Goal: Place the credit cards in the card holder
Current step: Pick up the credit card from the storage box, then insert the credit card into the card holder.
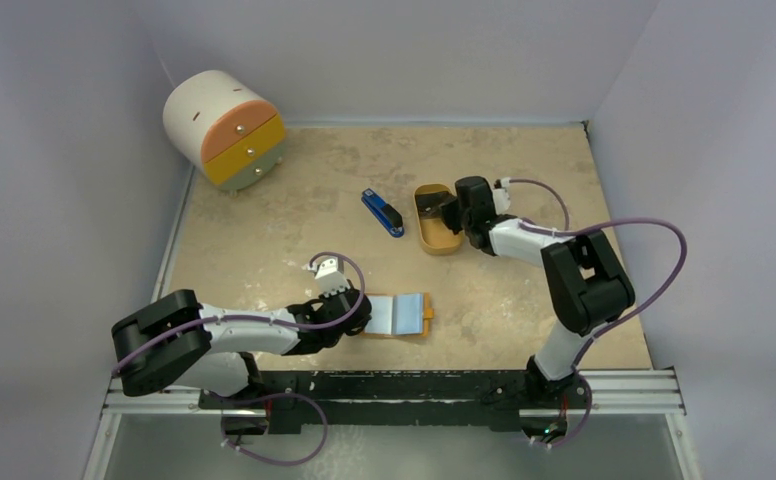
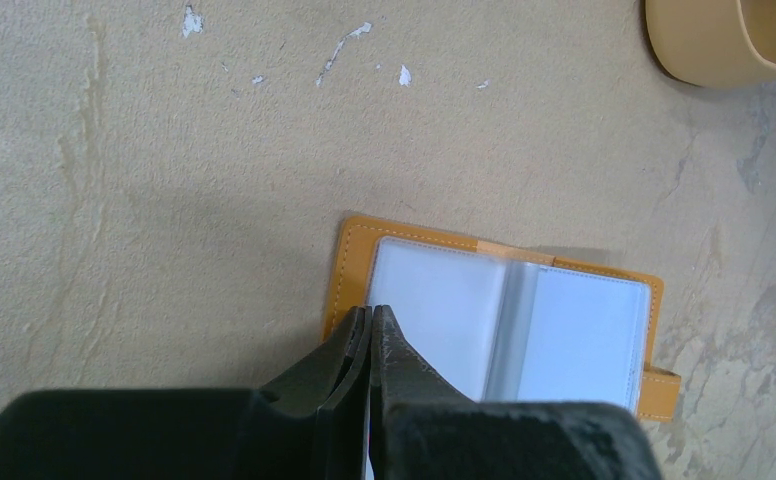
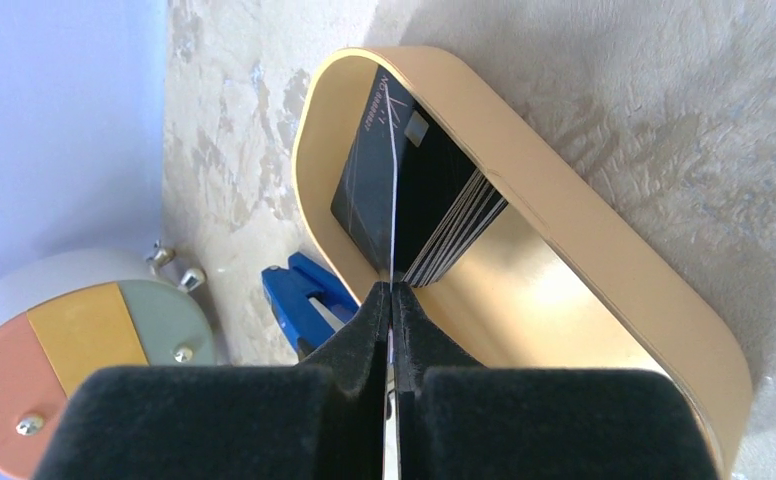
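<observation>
The card holder (image 1: 401, 314) lies open near the front of the table, orange outside with clear plastic pages (image 2: 584, 340) inside. My left gripper (image 1: 357, 316) is shut, its tips (image 2: 371, 312) over the left page near the orange border. Farther back, a stack of dark credit cards (image 3: 419, 195) leans on edge inside an oval tan tray (image 3: 584, 230). My right gripper (image 3: 392, 290) reaches into that tray (image 1: 442, 246) and is shut on one credit card, seen edge-on as a thin pale line between the fingers.
A blue-and-black stapler-like bar (image 1: 382, 212) lies just left of the tray. A round white drawer unit (image 1: 226, 128) with orange and yellow fronts stands at the back left corner. Walls close the table on three sides.
</observation>
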`<state>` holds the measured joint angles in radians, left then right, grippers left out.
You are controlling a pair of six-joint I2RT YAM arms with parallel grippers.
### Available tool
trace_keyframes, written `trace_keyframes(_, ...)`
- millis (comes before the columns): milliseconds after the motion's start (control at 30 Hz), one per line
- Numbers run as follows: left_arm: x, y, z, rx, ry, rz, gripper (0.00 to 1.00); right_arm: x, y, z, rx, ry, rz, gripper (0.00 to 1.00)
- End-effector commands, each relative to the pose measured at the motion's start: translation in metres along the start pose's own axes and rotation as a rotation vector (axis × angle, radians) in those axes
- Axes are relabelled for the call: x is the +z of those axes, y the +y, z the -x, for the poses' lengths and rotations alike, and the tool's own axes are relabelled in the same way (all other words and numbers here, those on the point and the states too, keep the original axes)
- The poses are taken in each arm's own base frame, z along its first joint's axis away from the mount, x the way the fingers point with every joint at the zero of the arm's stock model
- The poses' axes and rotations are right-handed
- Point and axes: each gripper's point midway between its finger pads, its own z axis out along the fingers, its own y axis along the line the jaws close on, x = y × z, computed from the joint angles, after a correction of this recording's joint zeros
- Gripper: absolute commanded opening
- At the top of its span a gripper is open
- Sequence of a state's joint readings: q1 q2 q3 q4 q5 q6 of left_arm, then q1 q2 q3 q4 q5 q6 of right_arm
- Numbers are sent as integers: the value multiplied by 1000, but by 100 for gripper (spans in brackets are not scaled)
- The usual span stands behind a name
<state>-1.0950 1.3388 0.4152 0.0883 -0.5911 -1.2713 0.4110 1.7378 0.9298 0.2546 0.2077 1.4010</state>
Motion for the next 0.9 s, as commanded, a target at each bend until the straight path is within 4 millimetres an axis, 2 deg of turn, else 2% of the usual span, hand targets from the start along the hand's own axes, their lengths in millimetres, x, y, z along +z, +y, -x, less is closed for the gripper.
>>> trace_keyframes(0,1,1,1,18,-3,17,0,-22,36,32,-65,-120,66,0)
trace_keyframes(133,1,1,1,21,-4,18,0,-41,58,48,-112,-173,105,0)
trace_keyframes(300,1,0,2,26,-7,22,0,-69,75,56,-169,-186,159,0)
trace_keyframes(400,1,0,3,31,-8,24,0,-104,93,59,-292,-182,247,0)
trace_keyframes(500,1,-1,4,32,-11,24,0,-149,102,52,-495,-146,380,0)
trace_keyframes(567,2,-1,4,32,-13,25,0,-176,97,41,-625,-102,475,0)
trace_keyframes(667,2,-1,4,31,-13,28,0,-216,82,11,-808,49,604,0)
trace_keyframes(800,3,-1,3,26,-13,31,0,-252,41,-24,-936,266,655,0)
trace_keyframes(867,3,-1,4,26,-15,36,0,-261,18,-35,-948,338,635,0)
